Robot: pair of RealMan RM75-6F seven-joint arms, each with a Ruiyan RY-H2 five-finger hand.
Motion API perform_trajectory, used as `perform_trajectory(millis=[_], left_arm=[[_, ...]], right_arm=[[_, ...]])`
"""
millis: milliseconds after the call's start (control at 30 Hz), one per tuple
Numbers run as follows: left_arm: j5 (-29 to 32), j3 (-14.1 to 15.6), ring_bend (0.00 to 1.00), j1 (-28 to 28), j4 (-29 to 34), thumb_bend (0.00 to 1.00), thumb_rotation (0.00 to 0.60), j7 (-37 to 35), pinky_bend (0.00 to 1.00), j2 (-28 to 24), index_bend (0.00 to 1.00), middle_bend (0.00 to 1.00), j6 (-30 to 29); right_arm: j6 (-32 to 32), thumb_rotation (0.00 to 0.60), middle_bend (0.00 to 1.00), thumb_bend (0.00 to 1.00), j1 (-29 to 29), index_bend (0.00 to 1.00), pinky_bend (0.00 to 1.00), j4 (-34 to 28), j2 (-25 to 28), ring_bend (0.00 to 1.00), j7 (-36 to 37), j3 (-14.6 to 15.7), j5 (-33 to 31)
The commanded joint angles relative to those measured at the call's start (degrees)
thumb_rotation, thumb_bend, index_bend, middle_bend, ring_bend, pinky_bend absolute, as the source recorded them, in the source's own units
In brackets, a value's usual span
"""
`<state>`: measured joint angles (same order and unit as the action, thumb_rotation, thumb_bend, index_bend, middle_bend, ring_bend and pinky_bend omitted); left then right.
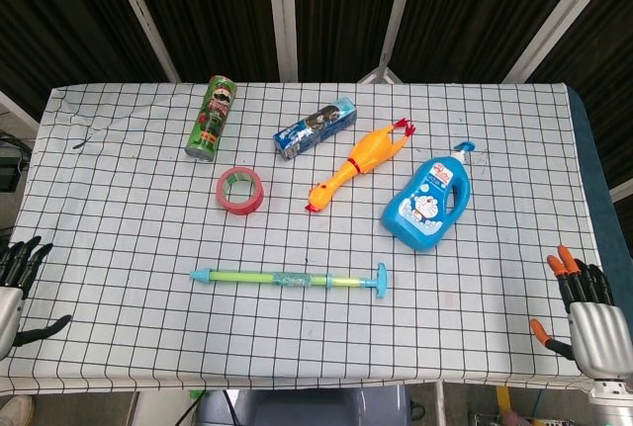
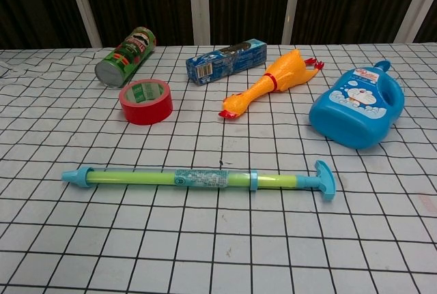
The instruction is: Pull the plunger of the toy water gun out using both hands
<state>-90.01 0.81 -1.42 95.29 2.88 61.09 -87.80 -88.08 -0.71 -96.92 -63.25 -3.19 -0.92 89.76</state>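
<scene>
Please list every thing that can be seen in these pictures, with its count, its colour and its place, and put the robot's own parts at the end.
toy water gun: 1, green tube with blue ends and T-handle, lying near the front middle, handle toward the robot's right
tape roll: 1, red, behind the gun's left part
chips can: 1, green, lying at the back left
toothpaste box: 1, blue, lying at the back middle
rubber chicken: 1, yellow-orange with red feet, right of the box
detergent bottle: 1, blue, lying at the right
table: 1, white cloth with black grid
left hand: 1, black fingers, front left edge, holds nothing
right hand: 1, silver with orange-tipped fingers, front right corner, holds nothing
</scene>
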Motion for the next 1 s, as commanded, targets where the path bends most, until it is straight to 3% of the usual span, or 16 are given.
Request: perform_trajectory(millis=[33, 133, 267, 433, 700, 1000], left_arm=[[0.04, -0.05, 0.00, 0.02, 0.02, 0.11, 0.600, -0.25, 0.00, -0.09, 0.01, 0.00, -0.06], [-0.08, 0.09, 0.00, -0.02, 0.09, 0.11, 0.600, -0.43, 0.00, -0.13, 0.01, 0.00, 0.13], [-0.65, 0.14, 0.00, -0.05, -0.10, 0.11, 0.600, -0.63, 0.00, -0.13, 0.01, 0.00, -0.16], [-1.16, 0.28, 0.00, -0.03, -0.52, 0.11, 0.600, -0.53, 0.00, 0.14, 0.01, 0.00, -0.38], [-1.73, 0.39, 0.00, -0.15, -0.54, 0.11, 0.600, -1.16, 0.00, 0.16, 0.01, 0.00, -0.45], [-2.40, 0.59, 0.00, -0.26, -0.80, 0.11, 0.600, -2.11, 0.00, 0.06, 0.01, 0.00, -0.57]], right_arm=[[-0.61, 0.600, 0.04, 0.30, 0.47, 0.00, 0.00, 0.85, -0.43, 0.00, 1.99, 0.17, 2.15], [0.11, 0.600, 0.11, 0.30, 1.69, 0.01, 0.00, 1.81, -0.65, 0.00, 4.62, 0.33, 4.14], [1.13, 0.600, 0.23, 0.30, 4.05, 0.15, 0.00, 2.71, -0.93, 0.00, 7.40, -0.14, 6.87], [4.61, 0.600, 0.28, 0.30, 7.33, 0.22, 0.00, 0.11, -1.89, 0.00, 7.10, -1.19, 7.36], [11.73, 0.600, 0.28, 0.30, 12.11, 0.22, 0.00, -4.67, -6.13, 0.00, -1.90, -1.90, 7.83], [19.23, 0.600, 0.28, 0.30, 15.52, 0.26, 0.00, -6.76, -14.47, 0.00, -13.80, -2.44, 2.56]])
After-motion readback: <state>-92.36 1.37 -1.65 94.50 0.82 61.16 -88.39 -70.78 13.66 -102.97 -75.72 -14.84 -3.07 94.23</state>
